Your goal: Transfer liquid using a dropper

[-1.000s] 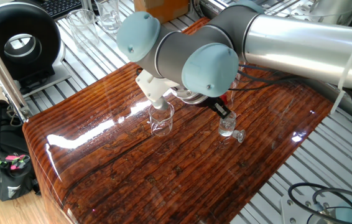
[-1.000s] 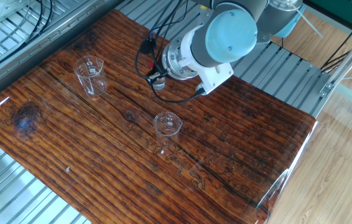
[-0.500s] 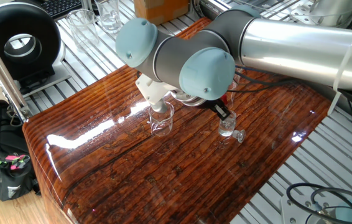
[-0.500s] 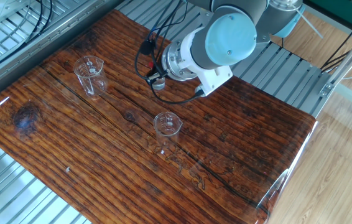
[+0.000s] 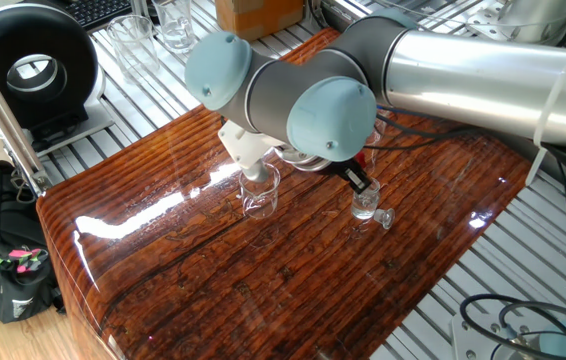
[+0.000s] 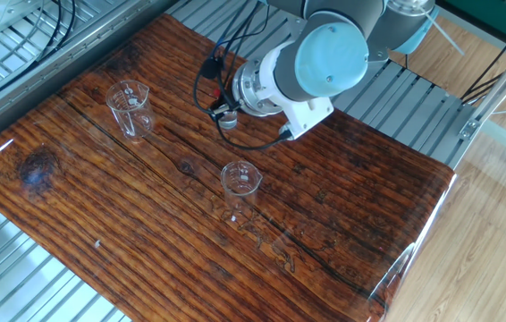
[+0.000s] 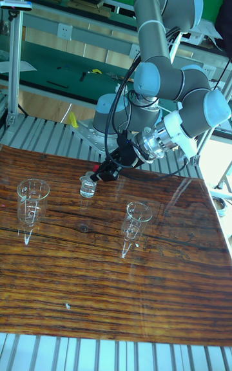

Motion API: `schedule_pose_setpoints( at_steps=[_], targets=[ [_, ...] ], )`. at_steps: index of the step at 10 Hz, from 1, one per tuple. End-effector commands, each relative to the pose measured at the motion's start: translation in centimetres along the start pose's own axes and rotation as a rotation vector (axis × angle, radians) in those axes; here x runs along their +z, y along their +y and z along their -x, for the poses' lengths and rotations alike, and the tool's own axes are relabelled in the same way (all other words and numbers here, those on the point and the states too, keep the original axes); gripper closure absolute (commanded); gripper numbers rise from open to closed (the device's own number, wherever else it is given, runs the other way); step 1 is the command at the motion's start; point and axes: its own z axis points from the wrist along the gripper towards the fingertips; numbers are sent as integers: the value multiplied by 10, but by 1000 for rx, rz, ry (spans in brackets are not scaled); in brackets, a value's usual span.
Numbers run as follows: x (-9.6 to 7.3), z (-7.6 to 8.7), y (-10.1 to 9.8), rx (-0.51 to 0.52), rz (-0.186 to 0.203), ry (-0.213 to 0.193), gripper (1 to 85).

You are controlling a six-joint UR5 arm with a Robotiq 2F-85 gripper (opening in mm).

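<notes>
My gripper [image 7: 105, 170] hangs just above the small clear bottle [image 7: 87, 186], at the table's far side. Its black fingers [image 5: 359, 181] are shut on the dropper, whose red bulb [image 7: 96, 168] shows just above the fingertips. The dropper's thin tube is too faint to follow. The same bottle [image 5: 365, 203] stands open, with its stopper [image 5: 387, 218] lying beside it. In the other fixed view the bottle [image 6: 227, 120] sits under the wrist. The liquid is too clear to make out.
Two empty clear beakers stand on the wooden table: one at the left [image 7: 31, 199], one in the middle [image 7: 136, 219]. The arm's wrist [image 5: 328, 110] is well away from the middle beaker [image 5: 260, 190]. Cables [image 6: 210, 72] trail across the table's far side.
The wrist has shifted very slightly. The gripper stays over the small bottle and no glassware has moved.
</notes>
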Motion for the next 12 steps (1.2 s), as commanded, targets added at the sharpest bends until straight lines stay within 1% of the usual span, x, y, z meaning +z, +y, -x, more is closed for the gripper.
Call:
schedule_pose_setpoints(
  at_steps=[1,5,12],
  targets=[
    [2,3,1,8,8,-9,523],
    [2,5,2,20,9,-15,597],
    [0,2,1,29,6,-6,607]
  ],
)
